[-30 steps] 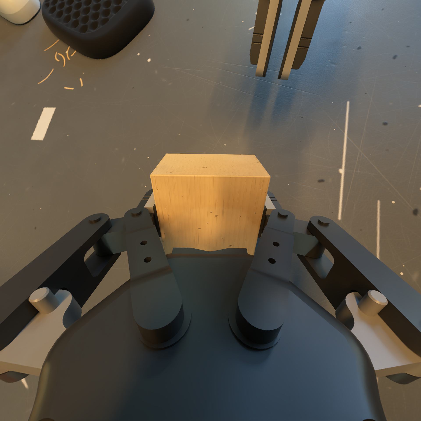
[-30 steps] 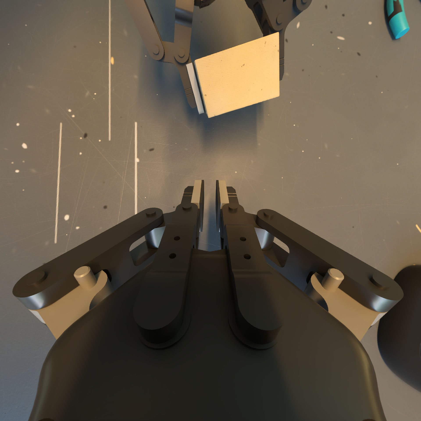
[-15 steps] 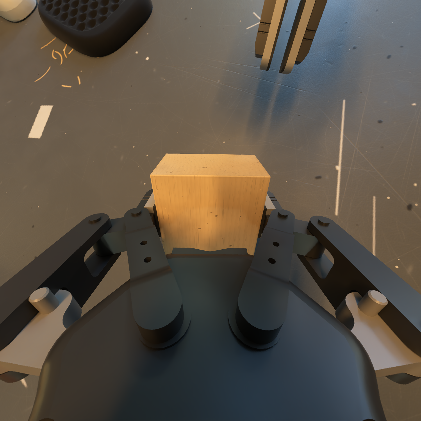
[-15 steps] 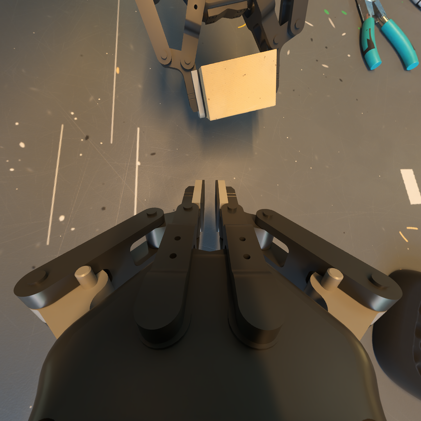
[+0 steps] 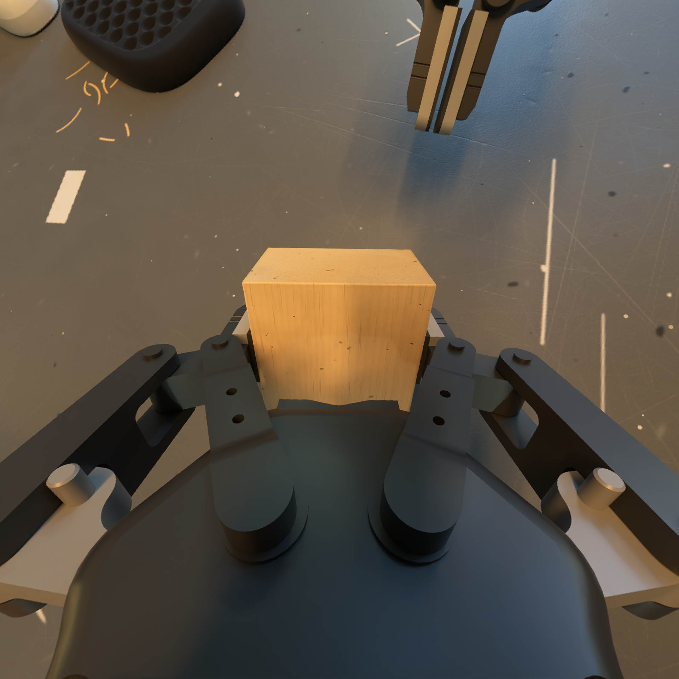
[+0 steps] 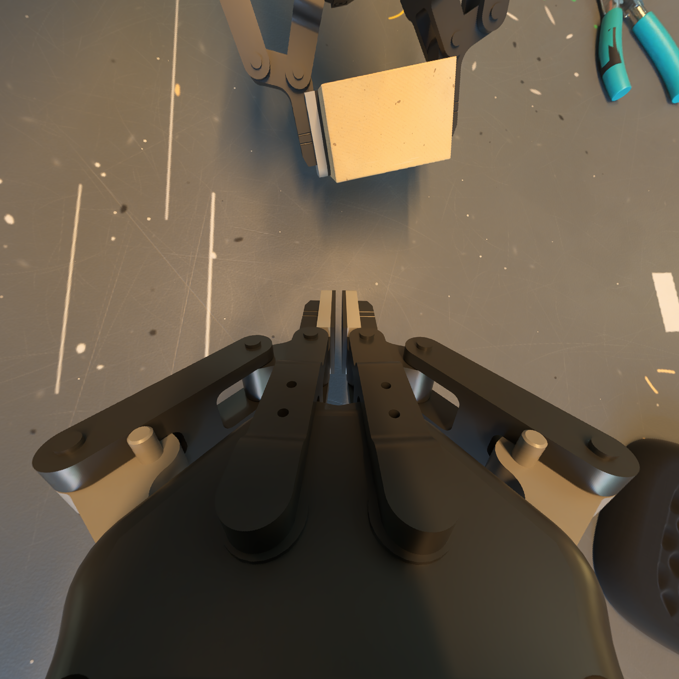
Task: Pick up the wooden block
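The wooden block [image 5: 338,330] is a light tan cube with vertical grain. My left gripper [image 5: 338,325] is shut on it, one pad on each side face, and holds it above the dark grey table. The block also shows in the right wrist view [image 6: 389,117], clamped in the left gripper with its shadow on the table below. My right gripper [image 6: 338,306] is shut and empty, with its pads nearly touching. It hangs above bare table, apart from the block. It also shows in the left wrist view [image 5: 439,126] at the top right.
A black honeycomb-patterned pad [image 5: 147,36] and a white object [image 5: 25,14] lie at the far left in the left wrist view. Teal-handled pliers [image 6: 624,55] lie at the top right of the right wrist view. A dark rounded object [image 6: 646,543] sits at its right edge.
The right gripper's fingers have closed the small gap between them. The table looks about as far away as before in the left wrist view. The block stays clamped in the left gripper.
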